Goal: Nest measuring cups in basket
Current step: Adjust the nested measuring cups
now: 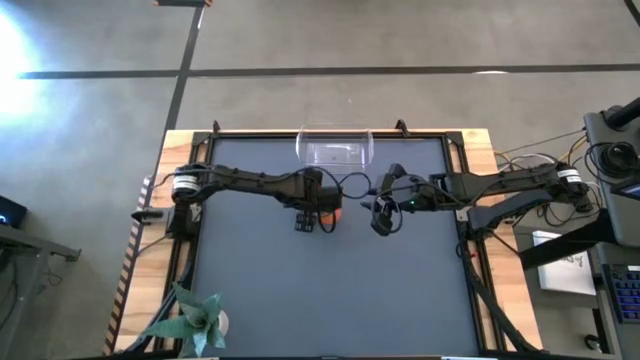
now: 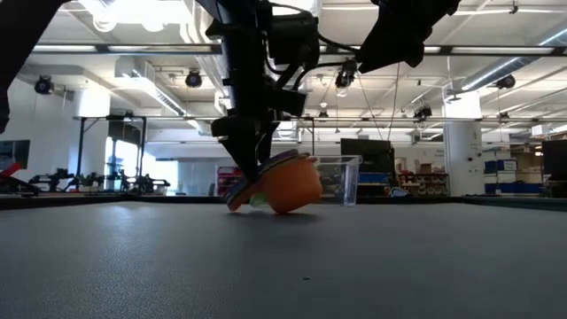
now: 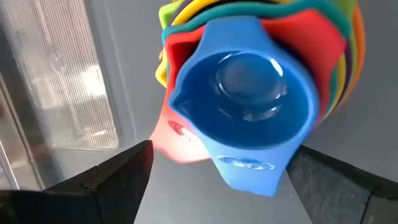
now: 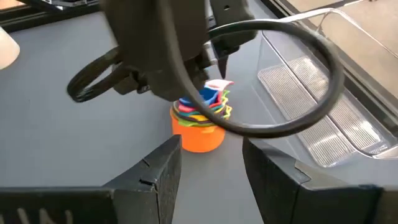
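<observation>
The measuring cups are nested in one stack, orange outermost (image 2: 292, 186) and blue innermost (image 3: 249, 93). The stack stands tilted at mid-table (image 1: 330, 212), with its handles fanned toward my left gripper (image 3: 217, 174), which is shut on them. My right gripper (image 4: 211, 165) is open and hovers to the right of the stack (image 4: 199, 130), touching nothing. The clear basket (image 1: 335, 150) rests on its base by the far edge, beyond the stack. My left gripper holds the stack by its fanned handles, the blue handle (image 3: 255, 174) and the red one (image 3: 177, 137) pinched between the two fingers (image 3: 124, 171). It comes from above, pointing down (image 2: 248, 168). The stack tilts, and the orange cup's lower edge (image 2: 283, 210) is at the table.
A green plant (image 1: 195, 315) stands at the near left corner. The dark mat (image 1: 330, 290) spreads toward the near edge. A cable loop (image 4: 298, 81) hangs from the left arm between the stack and the basket (image 4: 323, 93).
</observation>
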Robot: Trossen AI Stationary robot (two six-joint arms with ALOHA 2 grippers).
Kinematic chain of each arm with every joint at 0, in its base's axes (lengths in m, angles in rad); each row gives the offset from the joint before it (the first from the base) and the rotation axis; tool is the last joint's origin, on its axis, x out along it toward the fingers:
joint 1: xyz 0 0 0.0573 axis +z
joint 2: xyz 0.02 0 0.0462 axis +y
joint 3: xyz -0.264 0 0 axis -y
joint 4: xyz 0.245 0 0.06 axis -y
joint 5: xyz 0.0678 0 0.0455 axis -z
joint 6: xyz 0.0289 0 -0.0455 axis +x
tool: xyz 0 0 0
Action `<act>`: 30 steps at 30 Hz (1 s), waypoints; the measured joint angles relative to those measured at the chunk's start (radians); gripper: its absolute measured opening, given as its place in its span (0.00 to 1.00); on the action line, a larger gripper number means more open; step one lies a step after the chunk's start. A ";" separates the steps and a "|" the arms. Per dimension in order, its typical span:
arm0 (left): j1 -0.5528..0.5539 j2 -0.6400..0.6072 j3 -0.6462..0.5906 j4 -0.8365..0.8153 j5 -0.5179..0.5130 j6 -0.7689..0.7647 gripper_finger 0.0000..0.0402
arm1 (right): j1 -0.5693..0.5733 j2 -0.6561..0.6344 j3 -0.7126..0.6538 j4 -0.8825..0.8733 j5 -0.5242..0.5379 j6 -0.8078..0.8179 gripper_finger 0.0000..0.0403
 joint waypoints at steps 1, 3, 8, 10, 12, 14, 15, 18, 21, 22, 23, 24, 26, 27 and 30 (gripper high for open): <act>0.008 0.000 0.001 0.000 0.010 0.005 0.85 | 0.000 0.000 0.000 0.000 0.000 -0.002 0.40; 0.017 0.000 0.002 0.001 0.028 0.010 0.85 | 0.000 0.000 0.000 0.000 0.000 -0.005 0.40; 0.014 -0.009 0.002 0.000 0.038 0.003 0.85 | 0.000 0.002 -0.001 0.001 0.004 -0.023 0.40; 0.005 -0.029 0.002 -0.005 0.038 -0.016 0.85 | -0.004 0.002 -0.010 0.013 0.004 -0.025 0.40; -0.008 -0.059 0.002 -0.020 0.038 -0.041 0.85 | -0.009 0.002 -0.029 0.041 0.004 -0.034 0.40; -0.020 -0.102 0.002 -0.033 0.038 -0.071 0.85 | -0.017 0.002 -0.057 0.073 0.004 -0.049 0.40; -0.026 -0.124 0.001 -0.036 0.038 -0.087 0.85 | -0.021 0.002 -0.073 0.095 0.004 -0.050 0.40; -0.040 -0.199 -0.012 -0.027 0.038 -0.119 0.85 | -0.041 0.007 -0.131 0.215 -0.010 -0.057 0.39; -0.041 -0.259 -0.039 0.003 0.039 -0.143 0.85 | -0.070 0.041 -0.181 0.379 -0.071 -0.076 0.35; -0.041 -0.276 -0.053 0.010 0.038 -0.149 0.85 | -0.081 0.066 -0.189 0.424 -0.091 -0.076 0.32; -0.040 -0.291 -0.069 0.019 0.038 -0.154 0.85 | -0.094 0.092 -0.190 0.468 -0.120 -0.077 0.30; -0.039 -0.305 -0.088 0.032 0.038 -0.161 0.84 | -0.105 0.125 -0.190 0.503 -0.141 -0.083 0.27; -0.038 -0.334 -0.131 0.078 0.038 -0.171 0.84 | -0.125 0.204 -0.172 0.531 -0.177 -0.100 0.20; -0.037 -0.347 -0.156 0.107 0.038 -0.173 0.84 | -0.132 0.250 -0.157 0.544 -0.187 -0.113 0.16; -0.034 -0.381 -0.234 0.208 0.040 -0.177 0.82 | -0.141 0.371 -0.091 0.557 -0.189 -0.161 0.06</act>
